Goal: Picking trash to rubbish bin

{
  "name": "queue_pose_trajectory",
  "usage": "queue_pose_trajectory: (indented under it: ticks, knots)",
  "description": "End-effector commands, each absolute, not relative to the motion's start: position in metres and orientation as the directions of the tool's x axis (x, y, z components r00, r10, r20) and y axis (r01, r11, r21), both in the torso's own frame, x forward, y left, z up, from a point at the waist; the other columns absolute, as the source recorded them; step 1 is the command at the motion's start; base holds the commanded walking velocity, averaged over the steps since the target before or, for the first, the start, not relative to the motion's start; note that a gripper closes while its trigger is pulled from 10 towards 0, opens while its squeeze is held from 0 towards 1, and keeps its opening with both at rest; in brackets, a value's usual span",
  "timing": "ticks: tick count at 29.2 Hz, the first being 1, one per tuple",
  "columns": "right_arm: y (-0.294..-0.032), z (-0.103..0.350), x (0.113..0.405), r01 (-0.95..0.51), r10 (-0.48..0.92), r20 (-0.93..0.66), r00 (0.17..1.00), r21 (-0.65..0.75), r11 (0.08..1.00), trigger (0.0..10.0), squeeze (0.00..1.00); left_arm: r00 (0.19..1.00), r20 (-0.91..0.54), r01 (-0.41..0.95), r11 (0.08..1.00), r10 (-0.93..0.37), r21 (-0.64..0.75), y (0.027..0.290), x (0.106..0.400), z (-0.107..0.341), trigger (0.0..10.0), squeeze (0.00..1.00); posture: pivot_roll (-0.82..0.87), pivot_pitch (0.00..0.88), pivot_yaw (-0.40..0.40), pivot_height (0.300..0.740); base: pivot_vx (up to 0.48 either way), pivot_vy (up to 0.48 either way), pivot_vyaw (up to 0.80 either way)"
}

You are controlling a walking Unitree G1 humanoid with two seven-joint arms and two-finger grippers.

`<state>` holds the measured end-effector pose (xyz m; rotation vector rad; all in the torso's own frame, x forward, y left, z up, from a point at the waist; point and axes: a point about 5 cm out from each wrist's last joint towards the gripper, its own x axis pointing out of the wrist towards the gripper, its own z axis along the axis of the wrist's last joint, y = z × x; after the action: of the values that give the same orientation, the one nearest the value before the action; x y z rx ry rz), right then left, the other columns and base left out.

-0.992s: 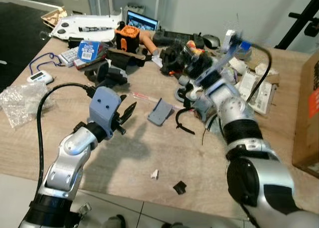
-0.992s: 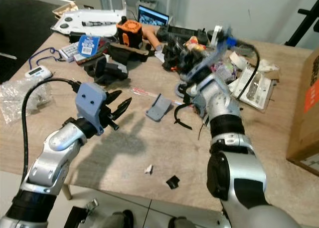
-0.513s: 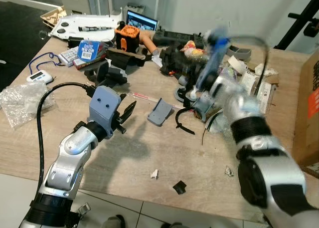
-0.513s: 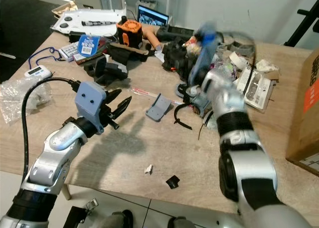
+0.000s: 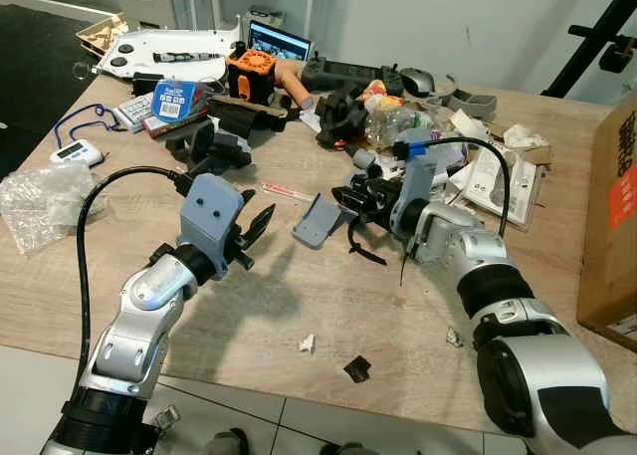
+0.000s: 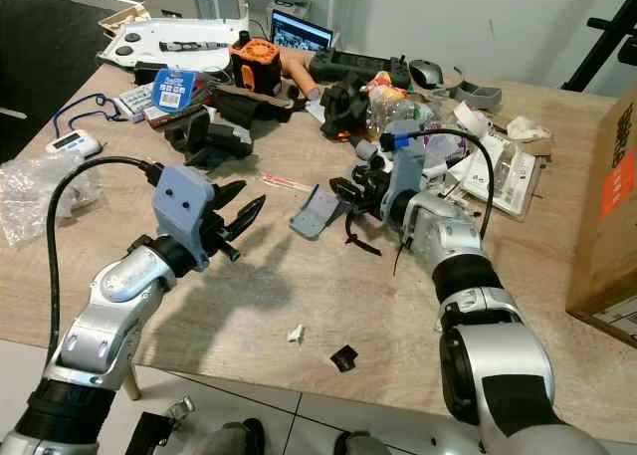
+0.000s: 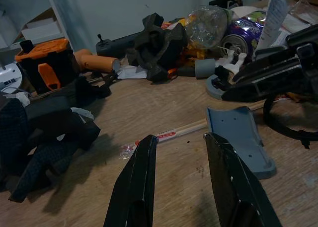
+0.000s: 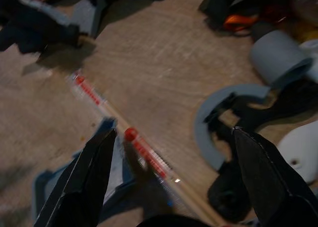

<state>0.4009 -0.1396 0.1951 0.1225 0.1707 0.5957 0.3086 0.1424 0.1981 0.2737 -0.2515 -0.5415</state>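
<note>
wrapped chopsticks point(image 5: 289, 191) flat on table, crumpled bottle point(image 5: 390, 124)

We see the left arm raised over the table's near edge, forearm angled up and forward, left gripper point(image 5: 257, 225) hovering, its two black fingers point(image 7: 137, 180) parted with a clear gap. The right arm reaches forward and inward across the table, wrist bent low; right gripper point(image 5: 354, 196) sits near the surface, fingers point(image 8: 82, 180) spread wide, holding nothing.
</note>
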Motion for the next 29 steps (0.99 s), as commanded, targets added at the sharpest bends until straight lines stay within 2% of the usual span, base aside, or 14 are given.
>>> queue_pose_trajectory:
  ticks: [1,4,5,7,8,10,16,17,18,29]
  knots:
    - [-0.138,0.180,0.397,-0.557,0.586,-0.185,0.789,0.189,0.809,10.0,1.00,0.823,0.136,0.489,0.811,-0.551,0.321,0.141,0.306,0.191,10.0,0.00,0.07,0.184,-0.057,0.740,0.000,0.000,0.00]
    - [-0.135,0.173,0.395,-0.572,0.600,-0.219,0.770,0.180,0.800,10.0,1.00,0.824,0.132,0.490,0.809,-0.552,0.325,0.141,0.306,0.190,10.0,0.00,0.07,0.205,-0.057,0.740,0.000,0.000,0.00]
    - [-0.133,0.168,0.394,-0.574,0.596,-0.244,0.765,0.160,0.803,10.0,0.69,0.824,0.132,0.490,0.809,-0.551,0.325,0.141,0.305,0.190,10.0,0.00,0.07,0.187,-0.056,0.740,0.000,0.000,0.00]
    - [-0.133,0.166,0.394,-0.574,0.592,-0.253,0.765,0.150,0.805,10.0,0.69,0.823,0.133,0.490,0.809,-0.552,0.324,0.141,0.304,0.190,10.0,0.00,0.07,0.187,-0.056,0.740,0.000,0.000,0.00]
    - [-0.131,0.165,0.394,-0.575,0.590,-0.255,0.766,0.138,0.806,10.0,0.00,0.824,0.134,0.487,0.810,-0.550,0.328,0.141,0.305,0.191,10.0,0.00,0.08,0.173,-0.057,0.740,0.000,0.000,0.00]
    - [-0.129,0.164,0.394,-0.577,0.589,-0.254,0.767,0.128,0.807,10.0,0.00,0.827,0.134,0.482,0.811,-0.546,0.332,0.142,0.306,0.191,10.0,0.00,0.08,0.201,-0.059,0.740,0.000,0.000,0.00]
    - [-0.121,0.157,0.391,-0.600,0.615,-0.259,0.744,0.143,0.787,10.0,0.00,0.828,0.133,0.481,0.811,-0.545,0.333,0.143,0.306,0.191,10.0,0.00,0.08,0.191,-0.056,0.740,0.000,0.000,0.00]
    - [-0.119,0.155,0.391,-0.604,0.620,-0.264,0.738,0.151,0.783,4.4,0.00,0.828,0.132,0.480,0.811,-0.545,0.335,0.143,0.307,0.191,10.0,0.00,0.08,0.202,-0.057,0.740,0.000,0.000,0.00]
    - [-0.118,0.153,0.389,-0.609,0.629,-0.265,0.731,0.161,0.776,0.0,0.00,0.829,0.134,0.479,0.813,-0.543,0.331,0.143,0.306,0.191,10.0,0.00,0.08,0.199,-0.055,0.740,0.000,0.000,0.00]
    - [-0.116,0.151,0.387,-0.648,0.668,-0.255,0.699,0.169,0.742,0.0,0.00,0.832,0.132,0.477,0.816,-0.539,0.326,0.143,0.306,0.191,10.0,0.00,0.08,0.189,-0.058,0.740,0.000,0.000,0.00]
